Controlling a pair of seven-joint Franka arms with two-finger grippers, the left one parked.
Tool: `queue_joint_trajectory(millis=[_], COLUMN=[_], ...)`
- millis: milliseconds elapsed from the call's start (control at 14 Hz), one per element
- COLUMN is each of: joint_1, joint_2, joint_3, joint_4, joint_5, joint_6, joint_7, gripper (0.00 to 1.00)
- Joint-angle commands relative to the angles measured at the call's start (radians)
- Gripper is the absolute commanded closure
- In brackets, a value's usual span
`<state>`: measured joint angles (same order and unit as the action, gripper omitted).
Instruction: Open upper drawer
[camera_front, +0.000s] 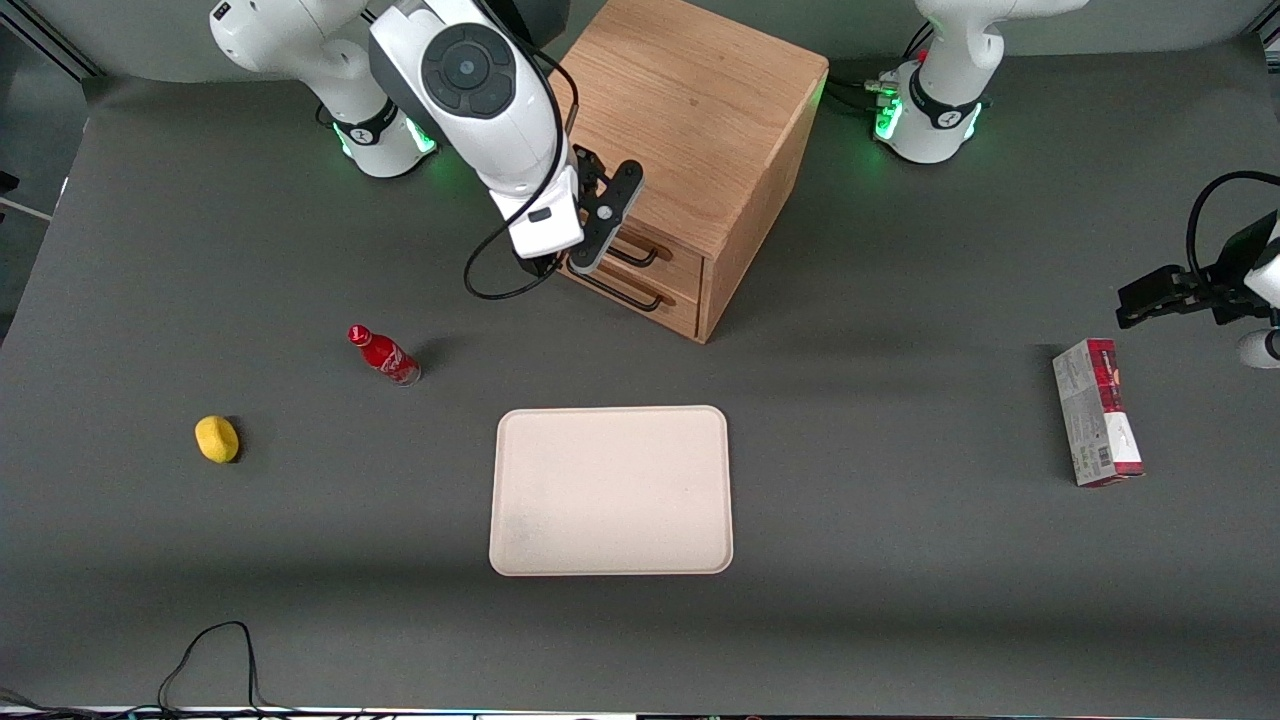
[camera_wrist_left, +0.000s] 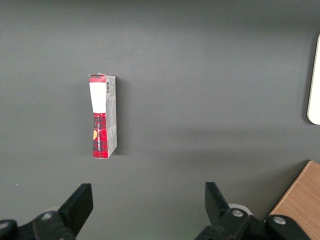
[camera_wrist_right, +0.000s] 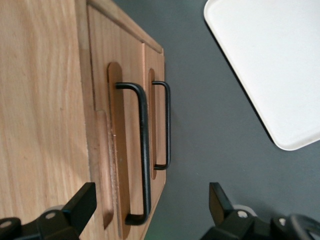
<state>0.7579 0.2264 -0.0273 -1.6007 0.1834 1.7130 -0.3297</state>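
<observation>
The oak cabinet (camera_front: 690, 110) stands at the back middle of the table. Its upper drawer (camera_front: 672, 262) looks shut, with a long thin black wire handle (camera_front: 634, 255). The lower drawer (camera_front: 672, 305) beneath it also looks shut. My right gripper (camera_front: 592, 232) hovers in front of the upper drawer, at the handle's end toward the working arm. In the right wrist view the gripper (camera_wrist_right: 149, 206) is open and empty. One end of the upper drawer's handle (camera_wrist_right: 145, 150) lies below its fingers (camera_wrist_right: 80, 205), not touched. The lower handle (camera_wrist_right: 167, 125) is beside it.
A cream tray (camera_front: 610, 490) lies nearer the front camera than the cabinet and also shows in the right wrist view (camera_wrist_right: 270, 65). A red bottle (camera_front: 384, 355) and a yellow lemon (camera_front: 216, 439) lie toward the working arm's end. A red-and-white box (camera_front: 1096, 412) lies toward the parked arm's end.
</observation>
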Motion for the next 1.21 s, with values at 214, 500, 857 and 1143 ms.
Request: queue_joint_trajectory(millis=[214, 500, 857, 1143], joint_1=[0.015, 0.015, 0.014, 0.011], joint_2=[-0.047, -0.044, -0.033, -0.032], joint_3=[-0.011, -0.014, -0.014, -0.016], joint_4=[-0.134, -0.139, -0.163, -0.196], joint_5=[0.007, 0.005, -0.016, -0.018], joint_6=[0.115, 0.132, 0.175, 0.217], joint_7=[0.005, 0.003, 0.003, 0.003], gripper=[0.0, 0.0, 0.0, 0.0])
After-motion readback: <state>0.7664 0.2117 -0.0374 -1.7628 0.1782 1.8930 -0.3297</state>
